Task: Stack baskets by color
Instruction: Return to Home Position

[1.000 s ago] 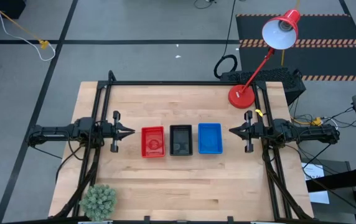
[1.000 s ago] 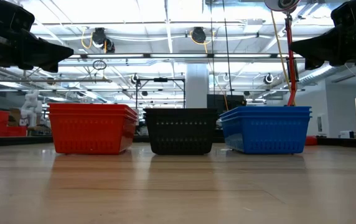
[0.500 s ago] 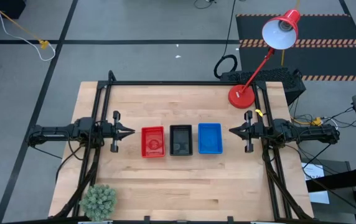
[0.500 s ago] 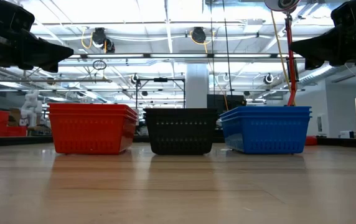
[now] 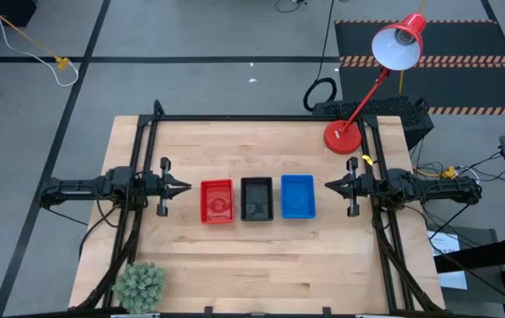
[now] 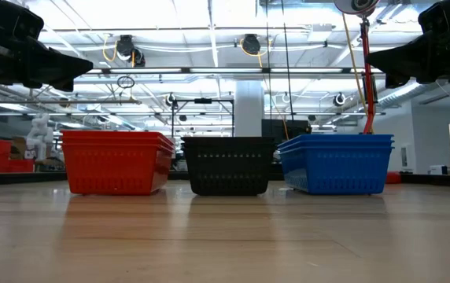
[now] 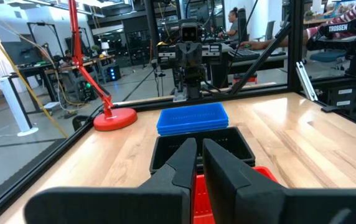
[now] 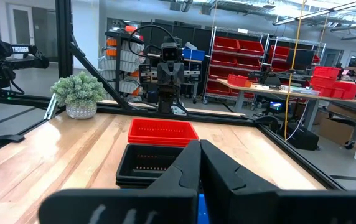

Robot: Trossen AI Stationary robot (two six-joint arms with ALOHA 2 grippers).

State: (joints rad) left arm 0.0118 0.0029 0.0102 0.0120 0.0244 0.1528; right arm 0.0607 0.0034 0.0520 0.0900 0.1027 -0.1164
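Observation:
Three stacks of baskets stand in a row on their bottoms at mid-table: red [image 5: 216, 201] on the left, black [image 5: 256, 199] in the middle, blue [image 5: 297, 196] on the right. The low view shows the red [image 6: 115, 161], black [image 6: 229, 165] and blue [image 6: 335, 163] stacks side by side, nested rims showing. My left gripper [image 5: 187, 186] hovers level left of the red stack, shut but for a thin slit [image 7: 198, 152], holding nothing. My right gripper [image 5: 327, 185] hovers level right of the blue stack, shut [image 8: 200, 149] and empty.
A red desk lamp stands on its round base [image 5: 342, 137] at the far right corner, its head [image 5: 400, 41] beyond the table. A small potted plant [image 5: 139, 284] sits at the near left corner. Bare wood lies in front of and behind the basket row.

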